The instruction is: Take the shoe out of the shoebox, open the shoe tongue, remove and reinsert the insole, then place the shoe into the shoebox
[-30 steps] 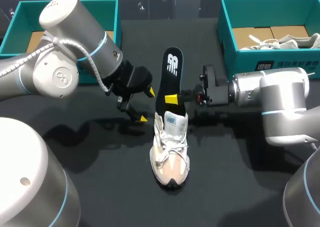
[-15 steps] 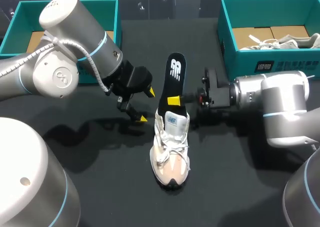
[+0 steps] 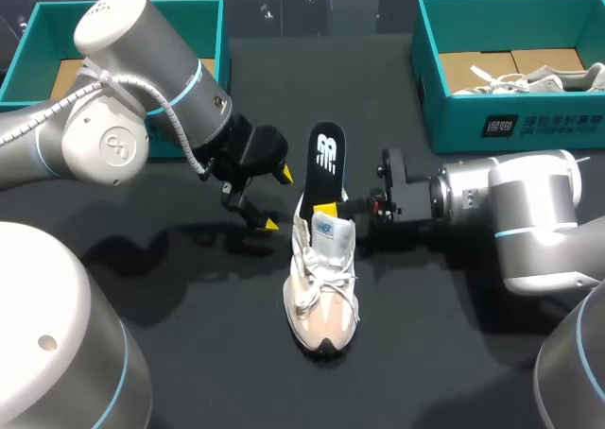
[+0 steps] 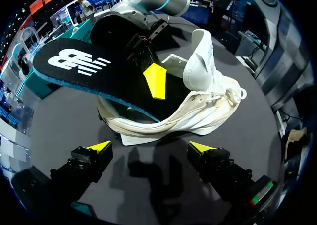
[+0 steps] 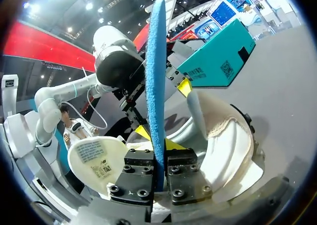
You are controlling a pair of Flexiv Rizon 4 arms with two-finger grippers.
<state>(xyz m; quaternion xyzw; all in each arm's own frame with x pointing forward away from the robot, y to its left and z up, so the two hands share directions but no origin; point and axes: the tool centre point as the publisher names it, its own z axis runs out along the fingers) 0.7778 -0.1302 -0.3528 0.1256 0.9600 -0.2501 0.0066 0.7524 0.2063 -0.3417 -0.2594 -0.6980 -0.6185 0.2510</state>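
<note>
On the dark surface [image 3: 170,353] stands the white and beige lace-up sneaker [image 3: 322,278], toe toward the robot, with the black blue-edged foam insole [image 3: 324,160] rising steeply from its heel opening. Right of the sneaker's heel, the right claw [image 3: 327,208] is clenched on the insole's lower part, a finger on each face; left of the sneaker's heel, the left claw [image 4: 152,148] hangs released, holding nothing, its yellow tips spread toward the sneaker
</note>
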